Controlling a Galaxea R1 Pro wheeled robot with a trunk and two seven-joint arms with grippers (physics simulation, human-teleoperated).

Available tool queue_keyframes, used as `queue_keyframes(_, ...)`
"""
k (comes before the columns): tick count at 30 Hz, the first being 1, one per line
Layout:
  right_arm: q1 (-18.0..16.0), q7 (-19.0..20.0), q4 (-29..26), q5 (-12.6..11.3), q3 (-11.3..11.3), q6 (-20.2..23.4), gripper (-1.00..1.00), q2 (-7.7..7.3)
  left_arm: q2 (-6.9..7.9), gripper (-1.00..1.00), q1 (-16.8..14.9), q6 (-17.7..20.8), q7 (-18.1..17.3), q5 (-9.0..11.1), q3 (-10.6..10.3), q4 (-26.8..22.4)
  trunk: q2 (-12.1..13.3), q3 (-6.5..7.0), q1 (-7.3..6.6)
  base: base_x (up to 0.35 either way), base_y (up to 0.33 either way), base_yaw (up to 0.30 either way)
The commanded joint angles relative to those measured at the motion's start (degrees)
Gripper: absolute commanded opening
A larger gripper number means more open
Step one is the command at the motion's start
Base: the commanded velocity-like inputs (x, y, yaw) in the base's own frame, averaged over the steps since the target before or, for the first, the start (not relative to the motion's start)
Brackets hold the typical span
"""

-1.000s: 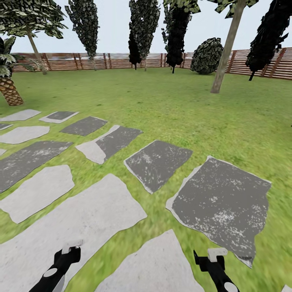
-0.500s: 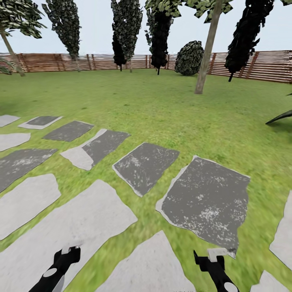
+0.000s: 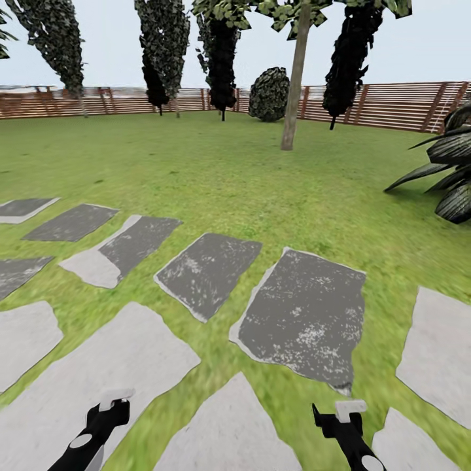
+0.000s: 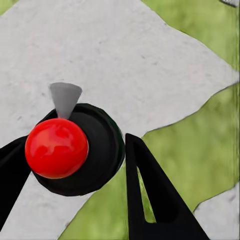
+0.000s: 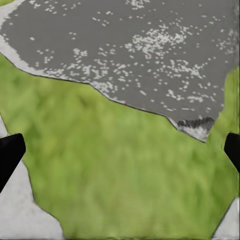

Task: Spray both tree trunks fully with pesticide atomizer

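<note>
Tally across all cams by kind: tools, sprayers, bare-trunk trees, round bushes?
tools: 2 (left tool, right tool)
sprayer: 1
bare-trunk tree: 1
round bush: 1
total: 5

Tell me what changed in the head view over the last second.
The camera turned to the right: the paving slabs, fence and grey-beige tree trunk all slid left in the picture, the scaly palm at far left dropped out, and dark spiky leaves came in at right. The left hand and right hand sit as before.

Dark speckled paving slab (image 5: 135, 55) above grass (image 5: 115, 175); black fingertips (image 5: 10, 155) wide apart (at pic edges).
</note>
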Motion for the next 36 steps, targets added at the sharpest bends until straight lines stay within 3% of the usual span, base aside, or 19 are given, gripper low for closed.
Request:
queue_keyframes(1,0.0,0.0,0.1,0.1,0.0,-0.2,1.0,0.0,0.02,-1.0,0.0,-0.2,0.1,0.5,-0.1,0.0,0.0,-0.04,-0.01,0.0,0.0,-0.298)
queue_keyframes(22,0.0,0.0,0.1,0.1,0.0,-0.2,1.0,0.0,0.02,-1.0,0.0,-0.3,0.1,0.6,0.0,0.3,0.0,0.5,-0.01,0.3,0.0,-0.271)
queue_keyframes(36,0.0,0.1,0.1,0.2,0.0,-0.1,1.0,0.0,0.02,-1.0,0.0,-0.3,0.1,0.6,0.0,0.3,0.0,0.61,-0.01,0.336,0.0,-0.028)
